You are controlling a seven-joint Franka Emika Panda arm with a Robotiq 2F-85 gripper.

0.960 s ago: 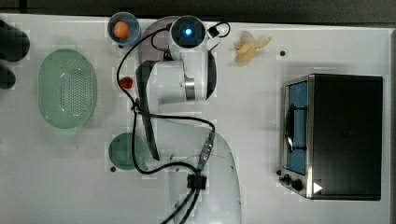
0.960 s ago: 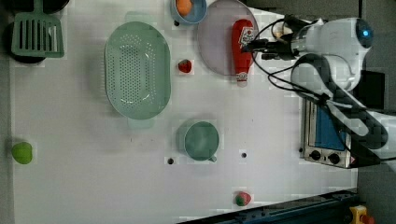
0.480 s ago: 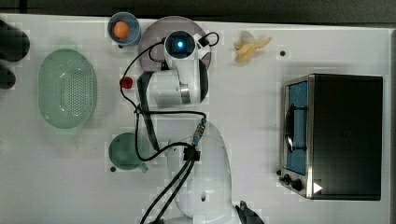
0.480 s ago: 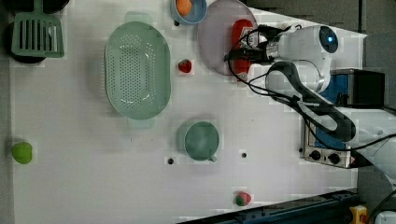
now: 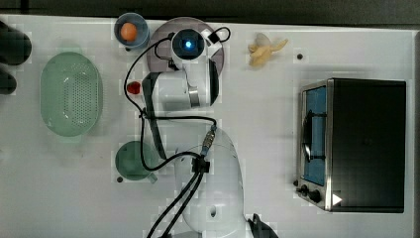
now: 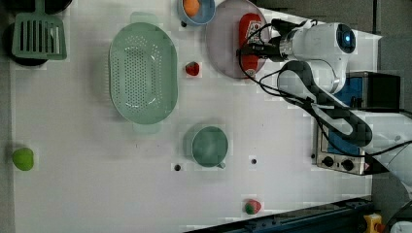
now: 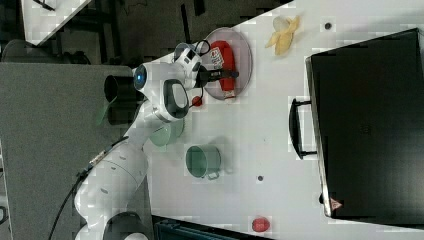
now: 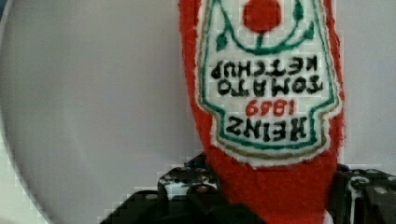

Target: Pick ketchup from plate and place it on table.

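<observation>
Grab step: the gripper [image 6: 248, 50] sits down over the ketchup [image 8: 268, 107] lying on the plate [image 6: 221, 43], fingers hugging its narrower part. Next, probably lift and carry to the table [image 6: 97, 160].

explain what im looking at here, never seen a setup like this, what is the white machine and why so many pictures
The white machine is a robot arm bolted by a white table. At its tip sits a claw that grabs things.

Three pictures come from cameras fixed around the table, each looking from a different side. The fourth comes from a camera on the arm's wrist, so it looks straight past the claw.

On the table lie a pale green colander, a small blue bowl holding an orange ball, a green mug, a peeled banana, a toaster oven and a lilac plate.

A soft red ketchup bottle lies on that plate. The claw's fingers sit on either side of its lower end, and grip it.
</observation>
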